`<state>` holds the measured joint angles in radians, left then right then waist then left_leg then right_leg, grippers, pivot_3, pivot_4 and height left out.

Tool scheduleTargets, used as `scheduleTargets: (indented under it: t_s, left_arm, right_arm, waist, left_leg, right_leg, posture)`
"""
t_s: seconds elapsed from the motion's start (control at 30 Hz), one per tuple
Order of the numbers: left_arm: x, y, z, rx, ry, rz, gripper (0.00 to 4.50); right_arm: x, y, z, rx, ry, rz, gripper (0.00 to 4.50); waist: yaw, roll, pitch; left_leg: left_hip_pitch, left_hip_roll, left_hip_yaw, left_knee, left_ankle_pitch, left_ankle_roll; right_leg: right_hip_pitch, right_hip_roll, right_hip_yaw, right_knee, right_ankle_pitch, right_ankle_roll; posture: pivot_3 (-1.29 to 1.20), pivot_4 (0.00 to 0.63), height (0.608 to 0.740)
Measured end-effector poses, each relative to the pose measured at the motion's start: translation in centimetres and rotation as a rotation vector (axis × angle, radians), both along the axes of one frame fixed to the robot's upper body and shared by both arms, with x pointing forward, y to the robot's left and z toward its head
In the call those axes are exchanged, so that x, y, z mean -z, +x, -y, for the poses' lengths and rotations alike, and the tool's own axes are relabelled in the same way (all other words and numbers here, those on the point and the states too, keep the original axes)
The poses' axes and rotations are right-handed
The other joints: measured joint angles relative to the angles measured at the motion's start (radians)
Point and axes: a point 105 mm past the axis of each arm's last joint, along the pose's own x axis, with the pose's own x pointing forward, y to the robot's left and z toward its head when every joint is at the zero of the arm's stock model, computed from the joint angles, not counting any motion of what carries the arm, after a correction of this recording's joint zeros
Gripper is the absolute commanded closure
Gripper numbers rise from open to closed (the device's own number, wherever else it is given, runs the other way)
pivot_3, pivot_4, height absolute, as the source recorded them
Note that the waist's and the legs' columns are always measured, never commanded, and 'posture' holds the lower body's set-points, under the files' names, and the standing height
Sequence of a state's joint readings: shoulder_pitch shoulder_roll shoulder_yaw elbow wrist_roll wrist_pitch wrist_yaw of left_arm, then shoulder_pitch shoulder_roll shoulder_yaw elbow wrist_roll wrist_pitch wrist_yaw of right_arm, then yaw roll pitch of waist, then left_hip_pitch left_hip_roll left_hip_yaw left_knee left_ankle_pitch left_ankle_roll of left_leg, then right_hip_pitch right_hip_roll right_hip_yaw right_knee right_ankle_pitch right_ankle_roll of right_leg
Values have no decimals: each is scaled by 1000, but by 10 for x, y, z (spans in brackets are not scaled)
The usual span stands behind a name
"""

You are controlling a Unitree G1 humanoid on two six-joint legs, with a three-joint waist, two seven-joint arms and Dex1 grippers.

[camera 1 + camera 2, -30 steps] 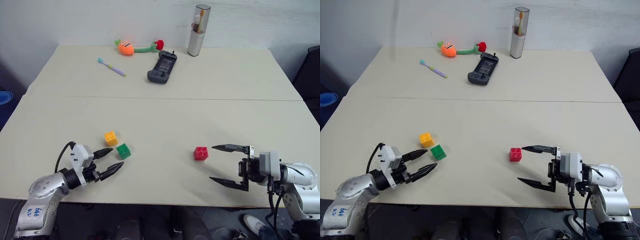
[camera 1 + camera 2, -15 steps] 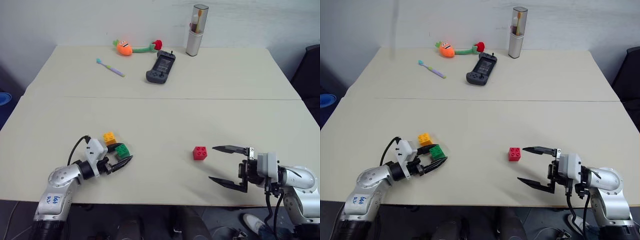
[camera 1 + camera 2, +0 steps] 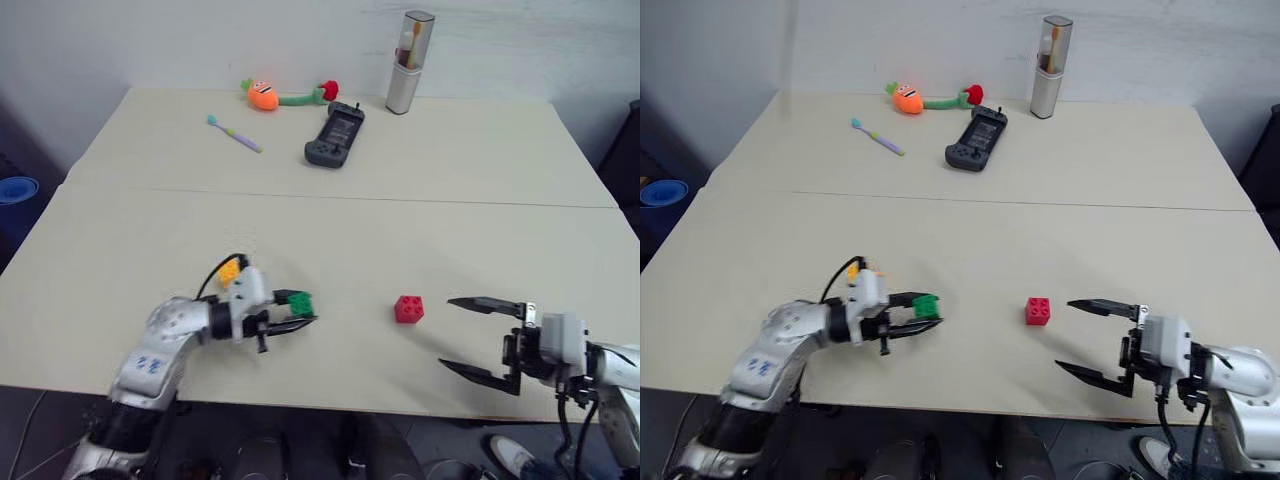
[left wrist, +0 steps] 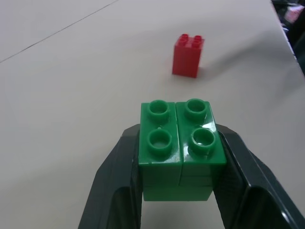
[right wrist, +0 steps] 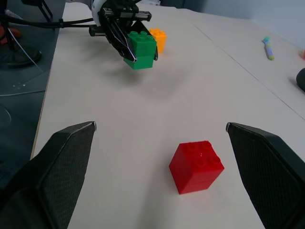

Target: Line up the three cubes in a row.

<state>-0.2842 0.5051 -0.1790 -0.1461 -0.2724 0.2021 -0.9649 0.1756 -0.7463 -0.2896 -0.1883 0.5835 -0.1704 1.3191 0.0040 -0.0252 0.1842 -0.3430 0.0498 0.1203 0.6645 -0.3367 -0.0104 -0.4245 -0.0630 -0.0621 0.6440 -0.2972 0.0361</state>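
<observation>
The green cube [image 3: 300, 303] is pinched between the black fingers [image 4: 116, 167] of my left gripper [image 3: 296, 312], which is shut on it and holds it just off the table, near the front. Behind my left wrist sits the yellow-orange cube [image 3: 229, 270], partly hidden by it. The red cube [image 3: 408, 308] stands on the table to the right of the green one, with a gap between them. Further right, my right gripper [image 3: 447, 333] is open, its jaws spread wide and pointing at the red cube [image 5: 196, 166] from a short distance without touching it.
At the far side of the table [image 3: 330, 230] lie a black handheld console [image 3: 336, 136], a toothbrush [image 3: 232, 133], a carrot plush [image 3: 262, 95] and a tall toothbrush case [image 3: 409, 62]. The table's front edge runs close under both grippers.
My left gripper closed on the green cube and carried it to the right, away from the yellow-orange cube and toward the red one. The camera view shifted. The right gripper stayed open.
</observation>
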Motion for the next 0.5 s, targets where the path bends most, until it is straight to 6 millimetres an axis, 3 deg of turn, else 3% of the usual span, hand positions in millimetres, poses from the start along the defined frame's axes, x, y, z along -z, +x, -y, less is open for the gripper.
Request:
scheduleTargets:
  t_s: [0.33, 0.5]
  left_arm:
    - [17, 24, 52, 109, 86, -19, 2998]
    - [26, 21, 51, 141, 140, -12, 2998]
  right_arm:
    - [-2, -12, 5, 70, 28, -41, 0]
    - [0, -12, 6, 96, 38, -45, 0]
  waist:
    - [-3, 0, 0]
    - [-6, 0, 0]
  left_leg:
    - [1, 0, 1, 0, 1, -1]
    - [2, 1, 1, 0, 2, -2]
  right_leg:
    - [0, 2, 2, 0, 0, 1]
    - [0, 2, 2, 1, 0, 1]
  posture:
    - [0, 150, 740]
    - [0, 150, 740]
